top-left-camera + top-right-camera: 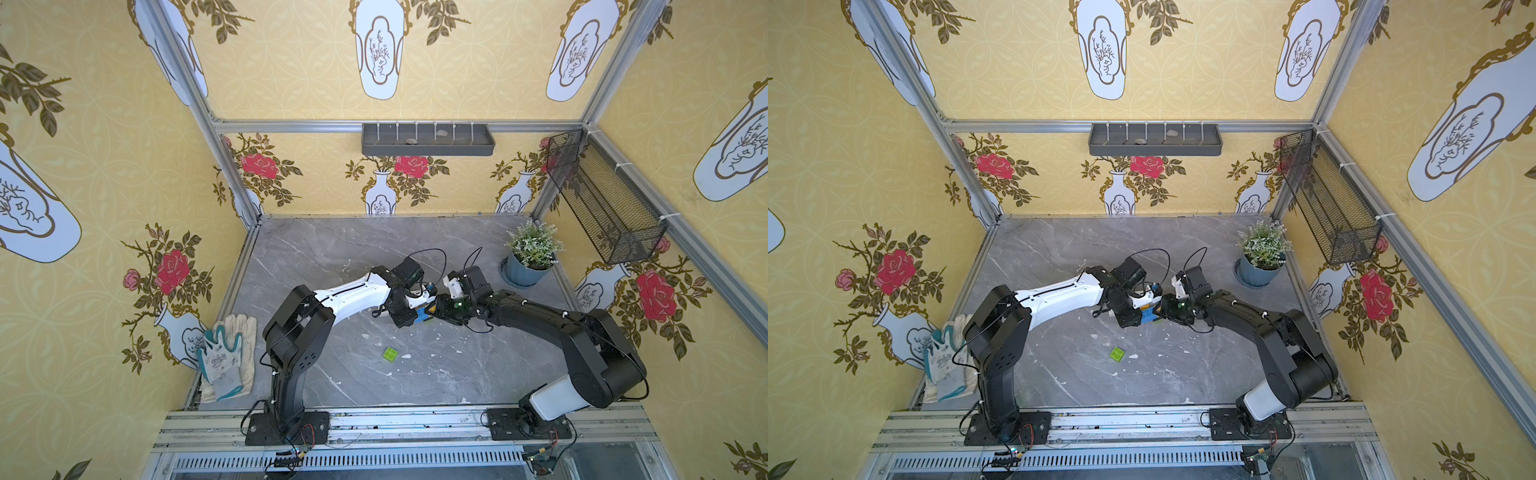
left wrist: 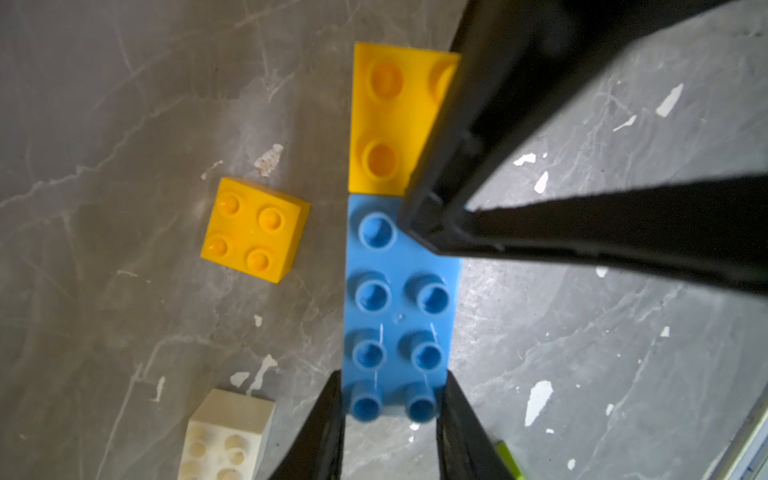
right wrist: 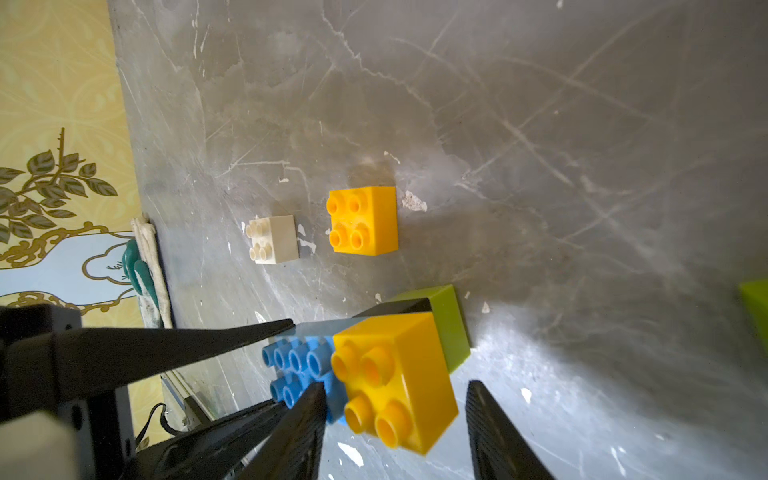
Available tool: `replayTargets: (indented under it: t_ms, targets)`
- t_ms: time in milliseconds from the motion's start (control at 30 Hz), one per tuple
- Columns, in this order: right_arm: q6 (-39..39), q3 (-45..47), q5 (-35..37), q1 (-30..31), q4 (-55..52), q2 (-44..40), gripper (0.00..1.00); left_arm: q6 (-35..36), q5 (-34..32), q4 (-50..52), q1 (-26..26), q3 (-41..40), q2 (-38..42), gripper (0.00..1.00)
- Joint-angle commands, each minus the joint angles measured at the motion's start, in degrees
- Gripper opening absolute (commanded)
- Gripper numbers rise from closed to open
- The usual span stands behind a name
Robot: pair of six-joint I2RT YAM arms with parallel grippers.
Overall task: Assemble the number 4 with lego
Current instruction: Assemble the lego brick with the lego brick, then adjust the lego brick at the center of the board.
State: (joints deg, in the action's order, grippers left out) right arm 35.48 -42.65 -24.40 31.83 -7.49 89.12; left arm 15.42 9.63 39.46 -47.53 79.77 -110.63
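A joined lego cluster (image 1: 423, 313) hangs just above the table's middle between both arms. It is a long blue brick (image 2: 399, 307) with a yellow brick (image 2: 390, 120) at its far end and a lime green brick (image 3: 451, 328) behind the yellow. My left gripper (image 2: 392, 376) is shut on the blue brick's near end. My right gripper (image 3: 395, 386) straddles the cluster's yellow brick (image 3: 399, 370); one finger is against it and a gap shows at the other. Loose on the table lie a yellow brick (image 3: 363, 220), a white brick (image 3: 274, 239) and a green brick (image 1: 390, 353).
A pair of work gloves (image 1: 226, 359) lies at the table's left edge. A potted plant (image 1: 532, 257) stands at the back right. A black mesh basket (image 1: 602, 199) hangs on the right wall and a grey shelf tray (image 1: 428, 139) on the back wall.
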Motion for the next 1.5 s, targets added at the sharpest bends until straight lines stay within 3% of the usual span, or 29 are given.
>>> replayTargets:
  t_ms: [0,400,633,833,1200,1467]
  targets:
    - [-0.5,1.6,11.3,0.2,-13.0,2.0,0.52,2.0,3.4,-0.8,-0.6,0.5,-0.8,0.22]
    - [-1.2,-0.9,11.9,-0.1,-14.9,1.0,0.57,1.1,3.7,-5.0,-0.5,-0.8,3.4,0.42]
    - [-1.6,-2.1,11.1,0.1,-15.1,-0.2,0.65,1.0,3.6,-5.6,-0.5,-1.6,4.2,0.52]
    - [-1.9,-5.7,11.6,0.7,-16.7,-1.4,0.72,-3.0,4.1,-9.9,0.1,-5.7,10.4,0.54]
    - [-3.0,-12.7,11.4,1.1,-19.6,-2.2,0.79,-18.8,3.0,-20.3,0.7,-18.9,29.6,0.51]
    - [-4.5,-16.2,12.2,1.4,-19.8,-0.1,0.79,-29.6,0.4,-25.0,0.6,-25.3,32.7,0.40]
